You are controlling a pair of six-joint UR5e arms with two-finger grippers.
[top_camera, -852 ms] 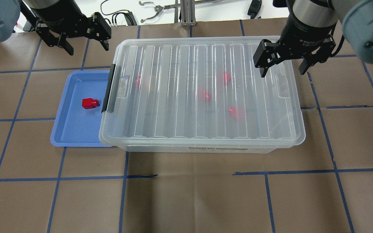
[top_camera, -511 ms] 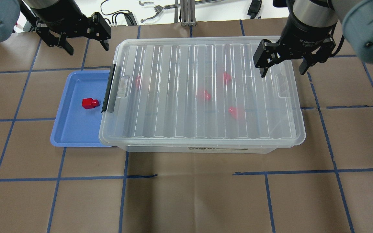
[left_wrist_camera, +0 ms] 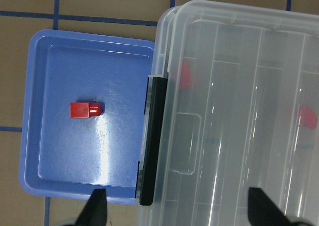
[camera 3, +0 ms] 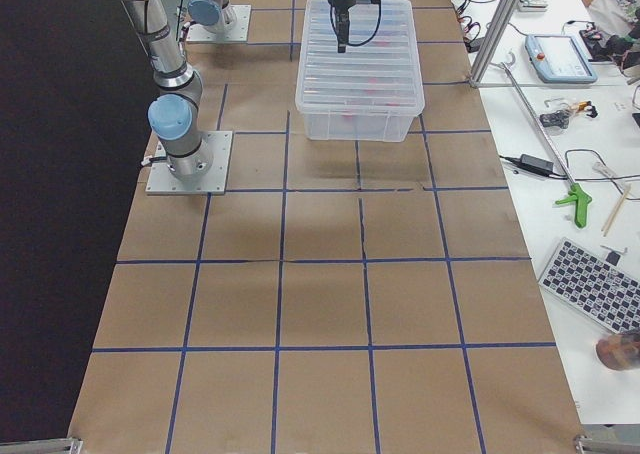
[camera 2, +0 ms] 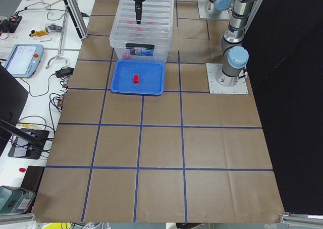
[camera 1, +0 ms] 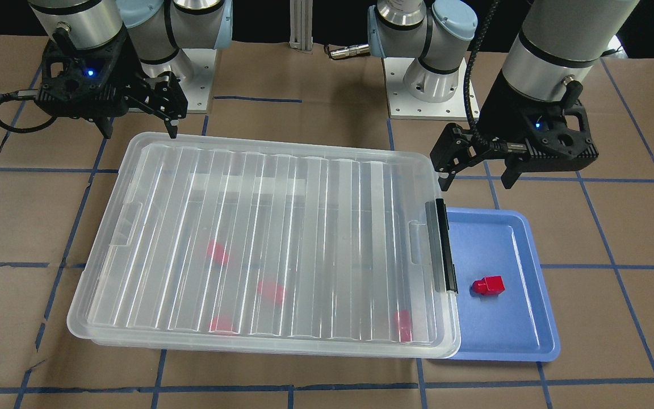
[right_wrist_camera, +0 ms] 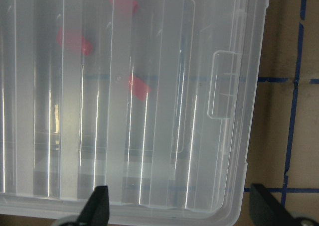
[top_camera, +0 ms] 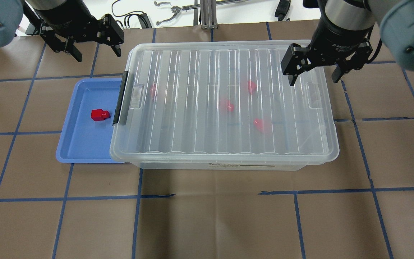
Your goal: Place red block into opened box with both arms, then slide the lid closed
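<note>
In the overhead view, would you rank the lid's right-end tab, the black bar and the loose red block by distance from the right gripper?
1. Lid tab: close by the right gripper.
2. Black bar: at the far left end.
3. Red block: beyond it, in the blue tray.

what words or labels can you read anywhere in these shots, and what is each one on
"STORAGE BOX": faint, on a label strip on the long side wall of the box; what follows it is too small to read.
Small print on the body of the right gripper: too blurred to read.
Teach pendant screen: too small to read.
</note>
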